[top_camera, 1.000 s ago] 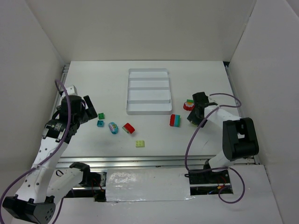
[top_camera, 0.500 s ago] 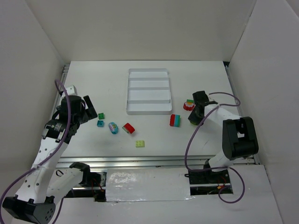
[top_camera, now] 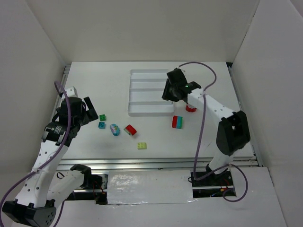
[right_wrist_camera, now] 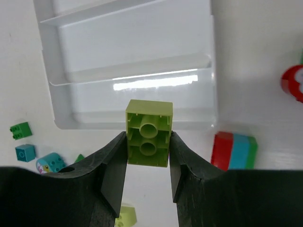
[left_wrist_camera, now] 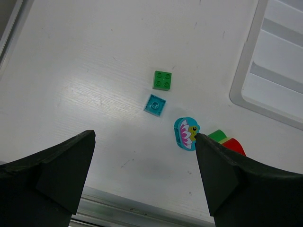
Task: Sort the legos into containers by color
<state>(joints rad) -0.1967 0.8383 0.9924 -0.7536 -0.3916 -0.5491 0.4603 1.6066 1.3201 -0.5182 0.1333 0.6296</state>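
Nearest, 1 pale yellow-green studded plastic brick (top_camera: 142,145) is seen loose on the white tabletop (top_camera: 213,142), w/ 2 teal pcs (left_wrist_camera: 155,104), 1 green square (left_wrist_camera: 162,80), 1 red curved pc (top_camera: 130,129), 1 striped stack (top_camera: 177,122). Left gripper (left_wrist_camera: 144,137) is spread wide. Farther, a 2nd yellow-green brick (right_wrist_camera: 148,132) is clamped by right gripper (right_wrist_camera: 147,146) above 1 glossy 4-slot white tray (top_camera: 147,97).

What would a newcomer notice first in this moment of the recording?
The right end effector grips a yellow-green brick over the edge of the white tray. Off to the left, the left end effector hangs open above a green brick and a teal brick lying on the table.
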